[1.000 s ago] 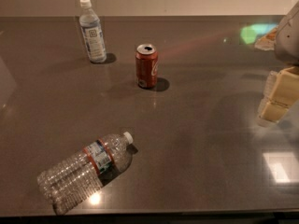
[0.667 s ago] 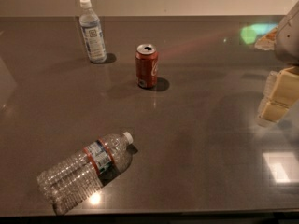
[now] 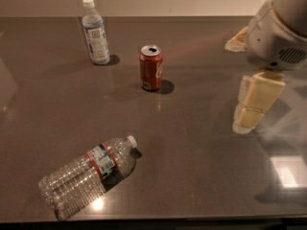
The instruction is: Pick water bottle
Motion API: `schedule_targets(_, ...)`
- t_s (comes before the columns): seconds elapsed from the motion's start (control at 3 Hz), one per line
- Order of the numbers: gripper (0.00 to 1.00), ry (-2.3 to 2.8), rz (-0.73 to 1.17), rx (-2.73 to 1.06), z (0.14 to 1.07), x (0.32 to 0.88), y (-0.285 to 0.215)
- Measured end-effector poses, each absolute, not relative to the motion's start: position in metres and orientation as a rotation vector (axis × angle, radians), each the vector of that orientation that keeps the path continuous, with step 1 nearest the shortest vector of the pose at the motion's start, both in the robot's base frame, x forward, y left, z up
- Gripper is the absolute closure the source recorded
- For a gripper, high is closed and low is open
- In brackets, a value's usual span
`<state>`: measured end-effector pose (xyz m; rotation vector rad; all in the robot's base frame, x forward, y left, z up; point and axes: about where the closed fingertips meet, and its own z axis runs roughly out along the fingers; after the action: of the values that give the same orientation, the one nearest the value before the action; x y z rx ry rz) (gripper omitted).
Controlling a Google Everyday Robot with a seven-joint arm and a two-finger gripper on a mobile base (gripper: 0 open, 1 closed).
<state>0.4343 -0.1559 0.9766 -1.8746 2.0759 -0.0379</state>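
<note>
The water bottle point(image 3: 81, 178) is large, clear and ribbed, with a white cap and a narrow red, white and blue band near its neck. It lies on its side at the front left of the dark table point(image 3: 192, 166), cap pointing to the back right. My gripper point(image 3: 253, 107) hangs at the right side, cream-coloured under the white arm housing point(image 3: 278, 30). It is well to the right of the bottle and farther back, apart from it and holding nothing.
A smaller upright bottle with a wide pale label point(image 3: 95, 32) stands at the back left. An open red soda can point(image 3: 151, 68) stands near the middle back. A bright light reflection point(image 3: 288, 169) shows on the table at the right.
My gripper and arm have moved left, further into view over the table. The bottles and the can have not moved.
</note>
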Motion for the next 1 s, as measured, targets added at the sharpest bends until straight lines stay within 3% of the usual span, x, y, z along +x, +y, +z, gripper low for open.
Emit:
schedule_targets(0.33,0.00,2.007,-0.007,-1.940,0.973,0.431,-0.125)
schedule_targets(0.67,0.00,1.857,0.033,-2.085,0.957,0.424,-0.053)
schedule_targets(1.0,0.00,1.798,0.058,-2.137,0.949,0.421,-0.030)
